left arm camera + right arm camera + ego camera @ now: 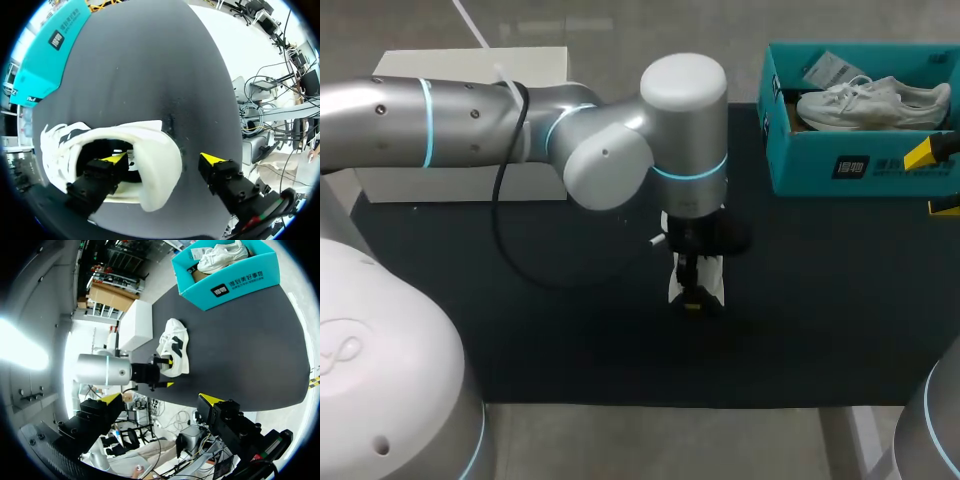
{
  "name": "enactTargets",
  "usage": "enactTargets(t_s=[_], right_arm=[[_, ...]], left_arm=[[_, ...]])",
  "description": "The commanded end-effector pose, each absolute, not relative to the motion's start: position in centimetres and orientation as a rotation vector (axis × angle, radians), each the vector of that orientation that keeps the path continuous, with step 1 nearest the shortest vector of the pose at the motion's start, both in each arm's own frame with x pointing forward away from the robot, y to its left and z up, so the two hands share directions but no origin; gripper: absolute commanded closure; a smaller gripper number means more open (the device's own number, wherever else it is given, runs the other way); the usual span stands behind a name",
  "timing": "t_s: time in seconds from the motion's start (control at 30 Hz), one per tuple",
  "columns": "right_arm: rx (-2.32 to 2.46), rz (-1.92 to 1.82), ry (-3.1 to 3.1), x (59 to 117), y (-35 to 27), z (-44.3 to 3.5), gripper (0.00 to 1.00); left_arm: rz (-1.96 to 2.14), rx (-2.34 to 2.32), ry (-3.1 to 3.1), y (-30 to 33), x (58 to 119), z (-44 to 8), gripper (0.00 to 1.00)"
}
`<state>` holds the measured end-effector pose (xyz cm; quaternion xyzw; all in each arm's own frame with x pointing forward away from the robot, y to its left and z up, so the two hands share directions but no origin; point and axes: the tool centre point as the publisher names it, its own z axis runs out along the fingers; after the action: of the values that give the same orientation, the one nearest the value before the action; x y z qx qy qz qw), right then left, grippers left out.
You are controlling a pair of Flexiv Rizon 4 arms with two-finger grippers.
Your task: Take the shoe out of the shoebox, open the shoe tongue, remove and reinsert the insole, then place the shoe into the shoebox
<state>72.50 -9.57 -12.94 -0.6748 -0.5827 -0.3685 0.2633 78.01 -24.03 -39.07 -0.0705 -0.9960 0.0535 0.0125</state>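
1. Sitting near the middle of the black desk point(570, 330), the white shoe point(150, 135) is lying right under the left end effector point(164, 160). It's well apart from the teal shoebox point(820, 165) over at the desk's far right corner.
2. The left end effector is standing open. One yellow-tipped finger point(114, 161) is dipping down into the shoe's opening. The other is hanging outside the collar, with a strip of bare desk showing between it and the shoe. So the padded rim is sitting between the two fingers, but they aren't pinching it from both sides and aren't gripping anything.
3. The shoe is resting upright with its opening facing up at the wrist camera, and it's looking dark inside. It's showing white pretty much all over, with black marks along the side and a thick rounded collar.
4. A second white shoe point(870, 103) is lying inside the shoebox.
5. The right end effector point(160, 400) is hanging up over the desk's right side, with its fingers spread wide and holding nothing.
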Motion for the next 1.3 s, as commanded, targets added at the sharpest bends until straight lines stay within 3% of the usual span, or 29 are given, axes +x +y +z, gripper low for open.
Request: enactTargets(t_s=[0.03, 0.1, 0.23, 0.3, 0.7, 1.3], right_arm=[[-1.829, -0.995, -1.576, 72.4, -9.5, -13.0, 0.00], [-1.829, -0.995, -1.576, 72.4, -9.5, -13.0, 0.00], [-1.829, -0.995, -1.576, 72.4, -9.5, -13.0, 0.00], [-1.829, -0.995, -1.576, 72.4, -9.5, -13.0, 0.00], [-1.829, -0.995, -1.576, 72.4, -9.5, -13.0, 0.00], [-1.829, -0.995, -1.576, 72.4, -9.5, -13.0, 0.00]], left_arm=[[0.152, -0.227, -3.097, -25.0, 78.4, -39.9, 0.18], [0.154, -0.225, -3.095, -25.1, 78.5, -40.0, 0.27], [0.154, -0.212, -3.088, -24.9, 78.7, -40.3, 0.62], [0.154, -0.200, -3.084, -24.7, 78.6, -40.4, 1.00], [0.144, -0.167, -3.017, -23.9, 77.2, -39.2, 1.00], [0.061, -0.058, -2.943, -23.3, 74.5, -33.4, 1.00]])
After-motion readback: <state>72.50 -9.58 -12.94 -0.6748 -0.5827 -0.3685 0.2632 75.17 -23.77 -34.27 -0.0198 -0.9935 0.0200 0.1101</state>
